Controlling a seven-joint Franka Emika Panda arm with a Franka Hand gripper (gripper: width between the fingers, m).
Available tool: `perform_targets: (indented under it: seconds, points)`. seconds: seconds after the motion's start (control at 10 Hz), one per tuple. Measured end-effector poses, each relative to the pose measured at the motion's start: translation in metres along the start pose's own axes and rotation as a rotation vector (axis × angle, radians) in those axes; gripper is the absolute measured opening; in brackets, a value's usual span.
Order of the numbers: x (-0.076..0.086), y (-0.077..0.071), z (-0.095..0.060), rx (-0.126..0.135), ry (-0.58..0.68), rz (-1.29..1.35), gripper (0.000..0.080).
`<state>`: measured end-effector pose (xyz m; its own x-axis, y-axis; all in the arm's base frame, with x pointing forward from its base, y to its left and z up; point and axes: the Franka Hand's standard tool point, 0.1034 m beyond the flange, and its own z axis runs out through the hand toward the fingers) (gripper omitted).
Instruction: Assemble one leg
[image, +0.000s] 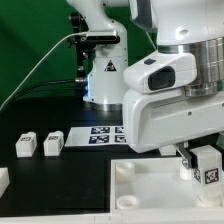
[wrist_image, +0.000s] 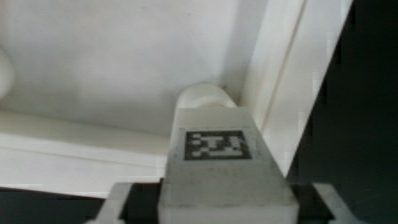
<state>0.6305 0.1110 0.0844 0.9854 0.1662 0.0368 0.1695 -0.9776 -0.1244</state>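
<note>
My gripper (image: 197, 160) is shut on a leg (image: 207, 168), a white post with a black-and-white tag on its blocky end. It holds the leg over the large white panel (image: 135, 190), near the panel's corner at the exterior view's right. In the wrist view the leg (wrist_image: 217, 140) runs out from between my fingers (wrist_image: 134, 203), and past its flat far end is the panel's rounded corner socket, close beside the raised rim (wrist_image: 270, 60). I cannot tell whether the leg's tip sits in the hole. Two more legs (image: 25, 146) (image: 53, 143) lie on the black table at the exterior view's left.
The marker board (image: 103, 133) lies on the table behind the panel. The arm's base (image: 100, 80) stands at the back with a cable running left. Another white part (image: 3, 181) shows at the left edge.
</note>
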Motion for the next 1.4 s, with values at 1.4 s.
perform_targets:
  seconds: [1.4]
  points:
    - [0.005,-0.013,0.005,0.012,-0.071,1.541,0.0505]
